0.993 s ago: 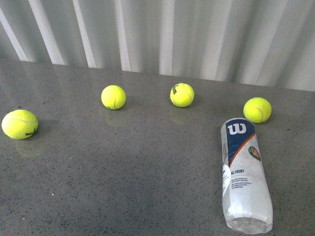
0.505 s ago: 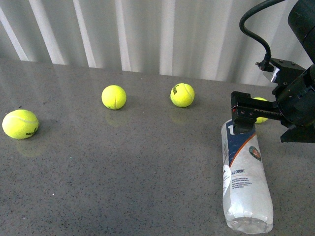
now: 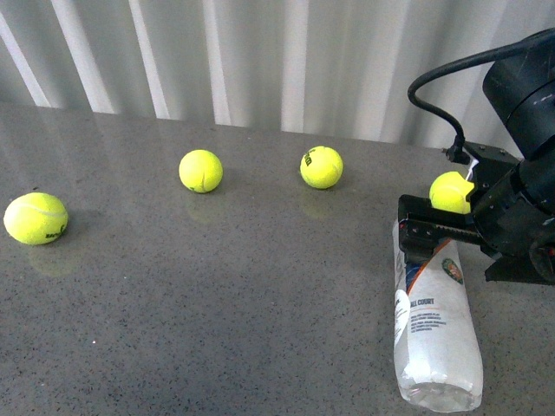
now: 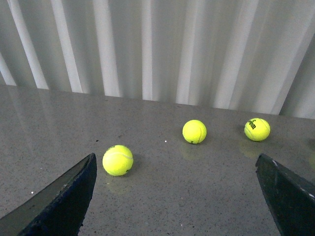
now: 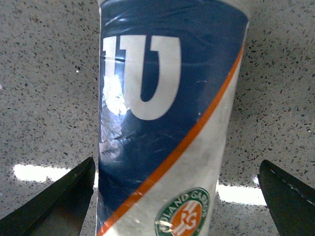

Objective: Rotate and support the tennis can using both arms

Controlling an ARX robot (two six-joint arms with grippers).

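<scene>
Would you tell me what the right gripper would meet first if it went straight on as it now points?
Probably the tennis can: its navy end lies centred before the open right gripper, depth unclear.

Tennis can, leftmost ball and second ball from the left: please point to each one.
tennis can (image 3: pixel 436 342): front view, white part of its label.
leftmost ball (image 3: pixel 35 217): front view, its middle.
second ball from the left (image 3: pixel 200 171): front view, its middle.

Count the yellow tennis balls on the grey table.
4 yellow felt tennis balls: one far left, two mid-table toward the back, one at right, partly behind the bulky black right arm. More could hide behind it.
</scene>
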